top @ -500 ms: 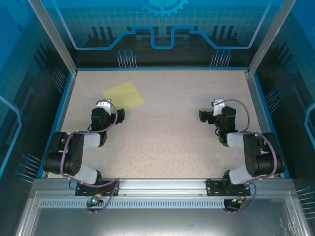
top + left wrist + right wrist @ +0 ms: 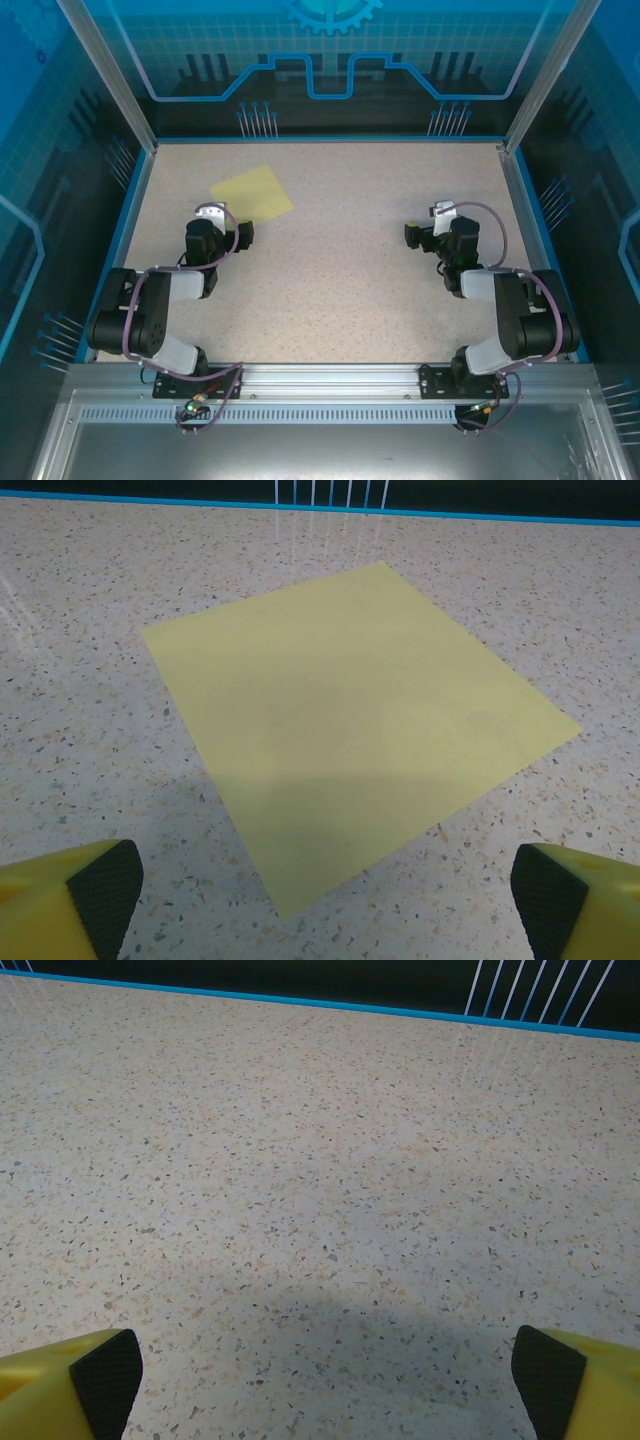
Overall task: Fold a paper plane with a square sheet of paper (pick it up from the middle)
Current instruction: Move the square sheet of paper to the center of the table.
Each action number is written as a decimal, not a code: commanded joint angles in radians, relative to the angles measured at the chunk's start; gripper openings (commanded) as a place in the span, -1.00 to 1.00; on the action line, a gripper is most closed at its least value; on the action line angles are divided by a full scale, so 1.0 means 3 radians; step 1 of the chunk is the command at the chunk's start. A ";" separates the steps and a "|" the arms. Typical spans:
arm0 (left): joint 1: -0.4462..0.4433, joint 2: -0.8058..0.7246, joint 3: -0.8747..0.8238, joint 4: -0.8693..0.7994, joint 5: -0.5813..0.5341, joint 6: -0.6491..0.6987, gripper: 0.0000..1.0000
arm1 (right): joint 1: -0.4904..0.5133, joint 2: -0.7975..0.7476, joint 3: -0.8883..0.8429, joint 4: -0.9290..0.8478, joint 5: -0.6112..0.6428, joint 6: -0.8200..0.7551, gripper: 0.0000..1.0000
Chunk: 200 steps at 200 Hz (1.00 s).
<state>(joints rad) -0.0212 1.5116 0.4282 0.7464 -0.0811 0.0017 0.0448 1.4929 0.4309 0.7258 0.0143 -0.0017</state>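
Observation:
The square sheet of paper [image 2: 252, 194] lies flat and unfolded on the speckled table [image 2: 330, 280], at the back left. In the left wrist view the sheet of paper [image 2: 350, 720] spreads just ahead of my fingers, its near corner pointing toward them. My left gripper [image 2: 212, 213] sits right in front of the sheet's near edge, open, with nothing between its fingers [image 2: 100, 895]. My right gripper [image 2: 440, 212] rests open over bare table on the right side, far from the sheet; its yellow fingers [image 2: 100, 1375] with black pads stand wide apart.
A blue rim [image 2: 325, 139] and aluminium posts border the table, with transparent blue walls behind. Both arms are folded back near their bases at the front rail [image 2: 320, 378].

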 commanded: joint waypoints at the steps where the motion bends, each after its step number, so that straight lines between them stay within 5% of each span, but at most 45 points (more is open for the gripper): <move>1: 0.0045 0.0009 -0.0023 0.0088 0.0079 -0.0006 0.97 | -0.0004 0.0034 0.0038 0.0022 -0.0033 -0.0033 0.98; 58: 0.0043 -0.0129 -0.0012 -0.0016 -0.0029 -0.0039 0.97 | -0.0035 -0.0067 0.0001 0.0018 -0.0138 -0.0036 0.98; 120: 0.0030 -0.0977 0.0658 -0.2084 -0.0329 -0.0827 0.97 | 0.0228 -0.0826 0.0456 -0.1307 -0.0394 -0.0190 0.98; 156: -0.0002 -0.0724 0.1299 -0.3097 -0.0103 -0.1320 0.97 | 0.0431 -0.1004 0.0804 -0.1968 -0.0881 -0.0240 0.99; 200: -0.0072 -0.0202 0.1902 -0.3542 0.0031 -0.1501 0.98 | 0.0780 -0.0801 0.1280 -0.2437 -0.1581 -0.0166 0.98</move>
<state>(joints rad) -0.0265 1.3777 0.9146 -0.1452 -0.1078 -0.3775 0.2138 1.2148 0.7429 0.1253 -0.2840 -0.0536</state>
